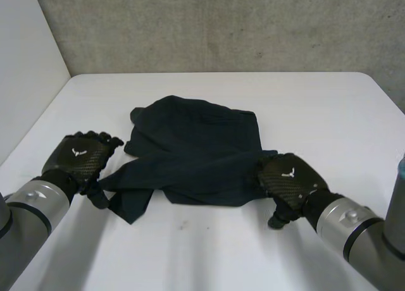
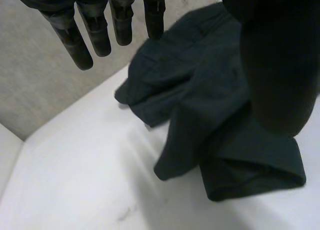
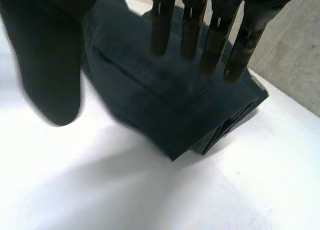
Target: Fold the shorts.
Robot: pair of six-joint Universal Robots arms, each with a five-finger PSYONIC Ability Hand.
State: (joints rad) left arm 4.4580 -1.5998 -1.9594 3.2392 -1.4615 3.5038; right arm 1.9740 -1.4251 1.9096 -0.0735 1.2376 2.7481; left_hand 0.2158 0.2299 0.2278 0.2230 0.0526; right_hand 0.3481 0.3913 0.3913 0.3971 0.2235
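Dark shorts [image 1: 196, 148] lie crumpled between the left hand [image 1: 81, 157] and right hand [image 1: 288, 180], both straight-fingered, seemingly holding nothing.

white table [image 1: 209, 253] — dark shorts [image 1: 196, 152] lying crumpled near its middle

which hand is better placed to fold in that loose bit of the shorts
Left, probably. The loose flap trails out toward the left hand, which hangs open close beside it; the right hand sits open at the opposite, neater edge of the shorts.
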